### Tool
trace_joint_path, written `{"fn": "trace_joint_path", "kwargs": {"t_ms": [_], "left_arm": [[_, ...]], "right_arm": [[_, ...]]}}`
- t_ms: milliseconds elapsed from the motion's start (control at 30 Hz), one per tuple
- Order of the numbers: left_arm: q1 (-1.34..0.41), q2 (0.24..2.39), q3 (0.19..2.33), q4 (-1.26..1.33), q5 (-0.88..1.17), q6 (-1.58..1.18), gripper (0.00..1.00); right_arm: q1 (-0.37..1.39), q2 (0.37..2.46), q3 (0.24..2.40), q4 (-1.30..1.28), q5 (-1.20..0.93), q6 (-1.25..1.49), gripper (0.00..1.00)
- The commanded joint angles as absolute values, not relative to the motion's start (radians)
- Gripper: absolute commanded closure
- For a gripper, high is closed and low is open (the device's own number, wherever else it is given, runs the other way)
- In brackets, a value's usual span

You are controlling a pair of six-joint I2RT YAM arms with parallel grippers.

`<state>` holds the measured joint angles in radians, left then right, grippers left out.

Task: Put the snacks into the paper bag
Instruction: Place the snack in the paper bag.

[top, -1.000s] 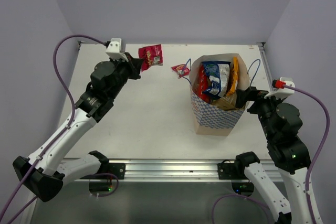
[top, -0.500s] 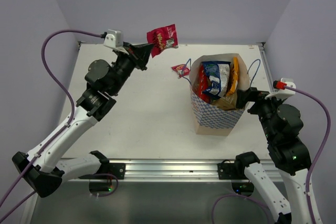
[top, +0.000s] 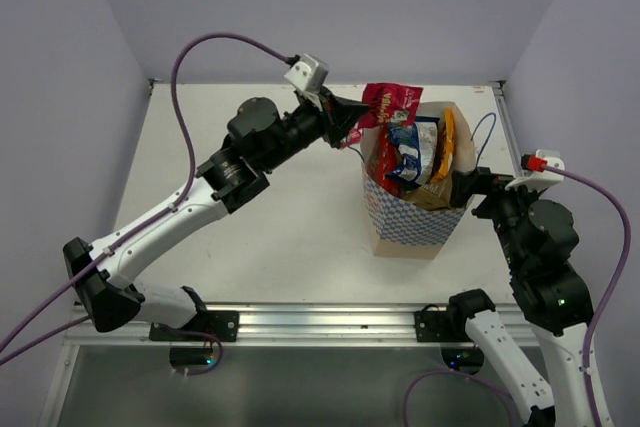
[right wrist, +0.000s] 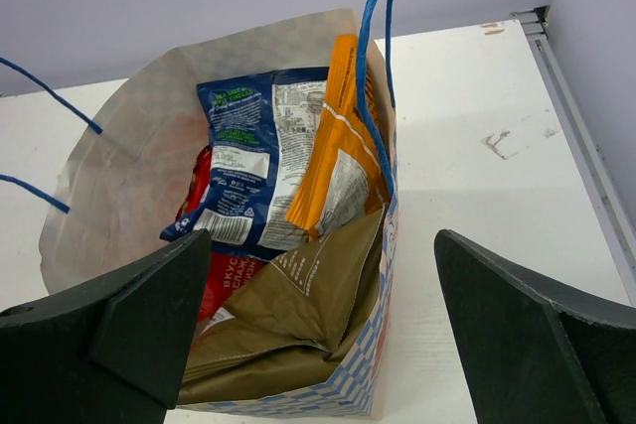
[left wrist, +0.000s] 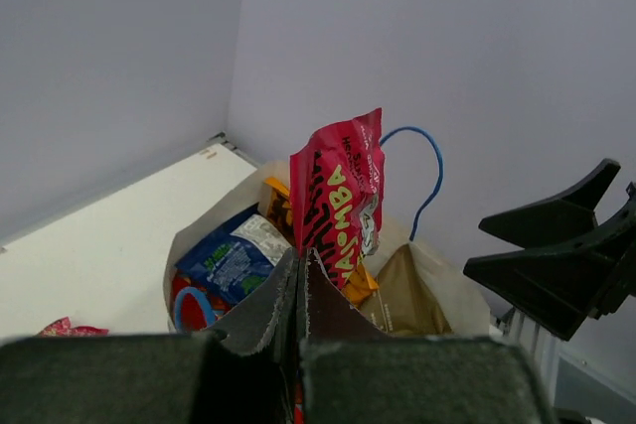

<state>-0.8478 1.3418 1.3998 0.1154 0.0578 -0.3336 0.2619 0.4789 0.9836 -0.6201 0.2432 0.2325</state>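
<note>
Left gripper (top: 352,119) is clamped tight on the lower edge of a crinkly red foil snack packet (top: 392,104), held upright in the air over the far-left rim of the tan kraft paper bag with blue-and-white zigzag sides (top: 415,225). Right gripper (top: 461,187) is spread wide and holds nothing, just beside the bag's right side. A dark blue foil packet (right wrist: 248,146) and an orange foil packet (right wrist: 333,151) stand inside the bag. A tiny pink-red packet (left wrist: 68,328) lies on the white table (top: 250,227).

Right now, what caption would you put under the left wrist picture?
Left gripper pinching a red snack packet at the open paper bag, other snacks already inside.
</note>
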Motion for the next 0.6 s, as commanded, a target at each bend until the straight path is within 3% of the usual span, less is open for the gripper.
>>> {"fn": "trace_joint_path", "kwargs": {"t_ms": [0, 567], "left_arm": [[-0.897, 1.397, 1.495, 0.025, 0.11, -0.265, 1.0], [-0.983, 1.601, 1.655, -0.325, 0.184, -0.195, 0.99]], "right_arm": [[0.265, 0.466, 0.999, -0.6, 0.25, 0.213, 0.01], [0.265, 0.468, 0.996, -0.594, 0.239, 0.21, 0.01]]}}
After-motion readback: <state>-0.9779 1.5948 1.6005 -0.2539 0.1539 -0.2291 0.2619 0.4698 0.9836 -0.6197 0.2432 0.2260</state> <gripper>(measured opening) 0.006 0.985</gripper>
